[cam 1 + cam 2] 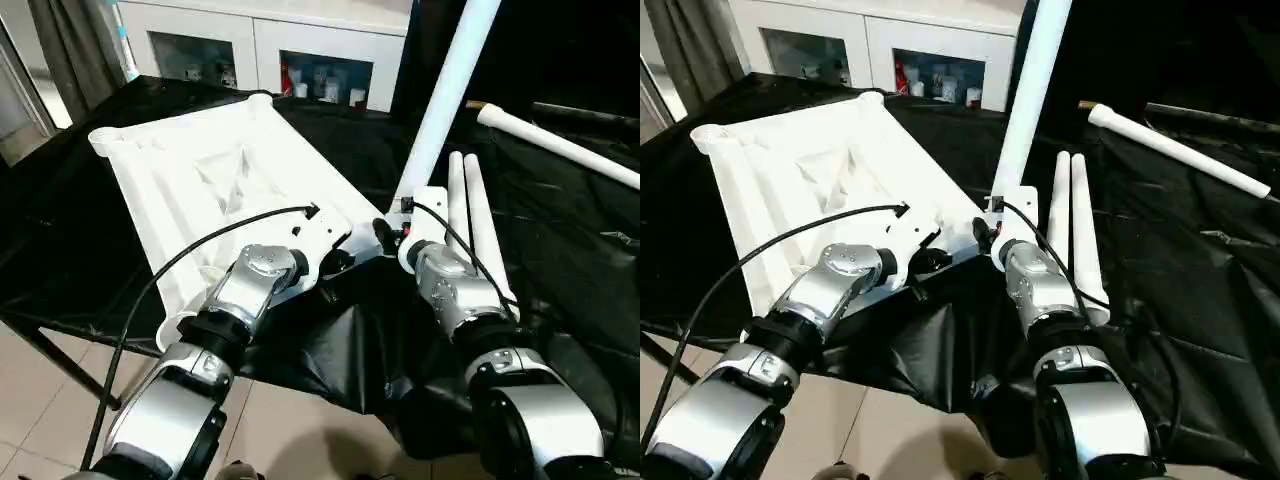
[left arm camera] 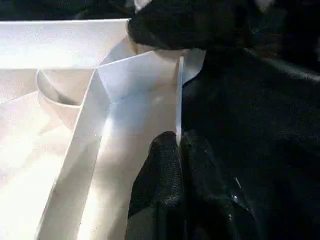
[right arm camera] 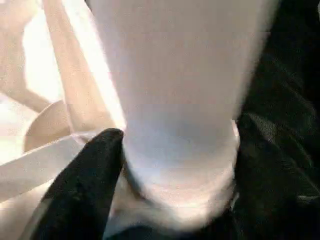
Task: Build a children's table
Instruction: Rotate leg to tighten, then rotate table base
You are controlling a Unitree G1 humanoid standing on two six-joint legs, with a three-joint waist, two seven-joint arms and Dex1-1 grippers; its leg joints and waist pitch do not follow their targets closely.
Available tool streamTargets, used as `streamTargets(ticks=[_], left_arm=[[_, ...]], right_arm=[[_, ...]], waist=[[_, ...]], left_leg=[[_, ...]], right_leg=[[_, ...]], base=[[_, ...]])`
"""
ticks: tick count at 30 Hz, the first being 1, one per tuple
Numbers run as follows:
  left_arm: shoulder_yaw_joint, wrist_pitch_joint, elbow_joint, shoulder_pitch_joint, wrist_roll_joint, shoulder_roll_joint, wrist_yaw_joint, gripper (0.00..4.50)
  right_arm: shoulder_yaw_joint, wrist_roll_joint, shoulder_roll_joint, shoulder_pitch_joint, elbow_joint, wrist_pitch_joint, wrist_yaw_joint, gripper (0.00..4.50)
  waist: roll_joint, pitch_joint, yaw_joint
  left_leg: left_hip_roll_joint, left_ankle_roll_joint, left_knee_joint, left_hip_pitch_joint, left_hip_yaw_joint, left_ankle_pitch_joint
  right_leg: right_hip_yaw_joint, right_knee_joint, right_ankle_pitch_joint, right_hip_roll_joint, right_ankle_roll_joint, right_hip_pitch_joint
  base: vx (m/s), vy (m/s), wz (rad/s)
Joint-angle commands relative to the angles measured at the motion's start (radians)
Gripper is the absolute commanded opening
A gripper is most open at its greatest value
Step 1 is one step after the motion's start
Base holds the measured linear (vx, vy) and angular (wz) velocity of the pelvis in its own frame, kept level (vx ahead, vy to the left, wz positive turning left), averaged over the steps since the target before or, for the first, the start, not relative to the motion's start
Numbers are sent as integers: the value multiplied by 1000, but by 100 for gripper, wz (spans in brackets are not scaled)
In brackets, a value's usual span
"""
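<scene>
The white tabletop (image 1: 200, 170) lies upside down on black cloth, its ribs and round corner sockets facing up. My left gripper (image 2: 177, 142) is shut on the thin rim wall (image 2: 179, 95) at the tabletop's near right corner. Just right of it, one white leg (image 1: 445, 100) stands nearly upright at that corner, leaning slightly right. My right gripper (image 3: 177, 145) is closed around its flared lower end, one black finger (image 3: 95, 165) pressed against its side. Two more legs (image 1: 470, 220) lie side by side on the cloth beside my right forearm. A fourth leg (image 1: 560, 145) lies farther right.
A white glass-door cabinet (image 1: 260, 45) stands behind the table, with a grey curtain (image 1: 70, 50) at the back left. The black cloth (image 1: 350, 350) hangs over the near edge between my forearms. Tiled floor (image 1: 40, 400) and the table's dark frame show at lower left.
</scene>
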Motion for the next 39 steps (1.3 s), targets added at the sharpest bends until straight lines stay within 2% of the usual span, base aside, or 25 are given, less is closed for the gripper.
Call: streamTargets(ticks=[1, 2, 5, 10, 11, 12, 14, 15, 19, 21, 23, 24, 26, 27, 28, 29, 30, 31, 32, 33, 35, 36, 37, 38, 39], left_arm=[[2, -43, -4, -28, 5, -6, 31, 0], [0, -78, 5, -29, 6, -3, 24, 0], [4, -131, 19, -37, -7, -8, 1, 0], [27, -217, 57, -64, -14, -26, 34, 0], [44, -218, 72, -75, -26, -32, 45, 44], [56, -216, 79, -82, -41, -33, 34, 55], [73, -226, 81, -96, -56, -28, 35, 62], [84, -234, 85, -108, -52, -21, 76, 74], [103, -232, 111, -134, -21, 18, 194, 98], [128, -214, 99, -136, -12, 54, 260, 125], [142, -192, 66, -124, -7, 75, 278, 142], [167, -156, -12, -93, 6, 107, 312, 143], [174, -137, -56, -74, 19, 125, 324, 155], [189, -110, -124, -43, 37, 152, 345, 155], [213, -70, -228, 7, 62, 194, 377, 181], [246, -29, -325, 57, 81, 224, 407, 187], [268, -4, -383, 89, 91, 240, 425, 187], [268, -4, -383, 89, 91, 240, 425, 191], [320, 39, -529, 189, 136, 282, 452, 214], [333, 47, -568, 218, 146, 293, 461, 225], [364, 93, -678, 301, 181, 319, 455, 230], [364, 93, -678, 301, 181, 319, 455, 233], [381, 128, -737, 349, 204, 333, 445, 240], [402, 175, -811, 409, 230, 347, 436, 240], [417, 212, -849, 448, 242, 352, 425, 265]], right_arm=[[19, 12, 20, -9, 15, 2, 25, 373], [24, 0, 14, -10, 14, -15, 17, 373], [39, -20, -3, 7, -45, -40, 25, 383], [72, -42, -30, 83, -203, -17, 65, 383], [79, -44, -35, 101, -240, -7, 74, 384], [85, -46, -39, 116, -271, 4, 79, 384], [100, -46, -49, 149, -342, 33, 90, 384], [111, -47, -55, 169, -387, 52, 100, 384], [142, -43, -70, 214, -490, 118, 137, 384], [166, -45, -77, 240, -540, 157, 170, 384], [180, -49, -79, 249, -557, 172, 185, 384], [202, -55, -83, 262, -584, 200, 199, 384], [209, -56, -84, 266, -594, 212, 201, 384], [219, -59, -85, 271, -608, 233, 205, 384], [234, -64, -89, 280, -631, 267, 209, 384], [244, -69, -91, 286, -646, 293, 211, 384], [250, -72, -93, 290, -656, 309, 212, 384], [250, -72, -93, 290, -656, 309, 212, 384], [260, -82, -98, 298, -661, 332, 213, 384], [263, -84, -99, 301, -664, 340, 215, 384], [267, -91, -106, 300, -656, 350, 218, 384], [267, -91, -106, 300, -656, 350, 218, 384], [268, -96, -111, 296, -644, 357, 218, 384], [273, -101, -117, 293, -633, 368, 220, 384], [276, -104, -119, 289, -619, 367, 221, 384]], waist=[[-4, -86, 2], [-1, -86, 2], [-3, -87, 2], [4, -86, 9], [0, -86, 9], [8, -87, 12], [13, -88, 16], [9, -89, 15], [3, -87, 13], [0, -85, 12], [-1, -85, 11], [1, -85, 10], [2, -85, 11], [6, -88, 11], [6, -85, 8], [6, -83, 1], [9, -82, -2], [9, -82, -2], [-3, -82, 0], [2, -76, -3], [1, -74, -4], [4, -72, -2], [2, -72, 1], [0, -71, -1], [-1, -68, -1]], left_leg=[[6, 47, -62, -7, 0, -137], [5, 49, -61, -7, -1, -134], [6, 53, -60, -5, 1, -122], [6, 63, -61, -5, 0, -120], [3, 65, -60, -4, 2, -126], [2, 66, -59, -4, 0, -124], [4, 65, -60, -3, -2, -123], [9, 63, -60, -4, -4, -120], [8, 60, -61, -8, -7, -126], [1, 62, -59, -6, -3, -128], [3, 61, -60, -9, -5, -122], [11, 56, -61, -5, -7, -124], [9, 55, -60, -1, -4, -131], [16, 47, -61, 1, -7, -130], [24, 36, -66, -4, -12, -131], [26, 23, -69, -2, -13, -154], [21, 18, -65, 1, -9, -162], [21, 18, -65, 1, -9, -162], [23, 16, -66, 3, -9, -159], [20, 16, -68, -2, -6, -163], [18, 15, -68, 4, -5, -184], [15, 16, -69, 9, -4, -202], [15, 17, -67, 16, -2, -216], [21, 13, -71, 12, -8, -226], [19, 13, -72, 8, -8, -232]], right_leg=[[49, -81, -310, -79, -89, 85], [50, -85, -320, -80, -84, 83], [51, -80, -297, -78, -97, 82], [51, -81, -274, -75, -96, 83], [50, -84, -284, -73, -88, 85], [51, -83, -291, -75, -90, 84], [49, -87, -304, -76, -87, 86], [50, -82, -278, -75, -94, 84], [48, -76, -251, -73, -90, 89], [48, -85, -314, -71, -63, 87], [47, -82, -320, -73, -58, 88], [47, -81, -327, -76, -59, 84], [48, -87, -334, -74, -62, 76], [50, -77, -311, -79, -75, 78], [51, -67, -274, -81, -94, 80], [48, -68, -295, -79, -92, 78], [50, -73, -314, -78, -86, 74], [50, -73, -314, -78, -86, 74], [53, -70, -317, -81, -84, 76], [53, -76, -331, -77, -76, 71], [52, -83, -373, -74, -61, 66], [52, -90, -405, -72, -49, 60], [52, -96, -423, -72, -43, 54], [52, -89, -422, -78, -49, 60], [50, -91, -438, -72, -38, 57]], base=[[0, 0, 0], [0, 0, 0], [0, 0, 0], [0, 0, 0], [0, 0, 0], [0, 0, 0], [0, 0, 0], [0, 0, 0], [0, 0, 0], [0, 0, 0], [0, 0, 0], [0, 0, 0], [0, 0, 0], [0, 0, 0], [0, 0, 0], [0, 0, 0], [0, 0, 0], [0, 0, 0], [0, 0, 0], [0, 0, 0], [0, 0, 0], [0, 0, 0], [0, 0, 0], [0, 0, 0], [0, 0, 0]])
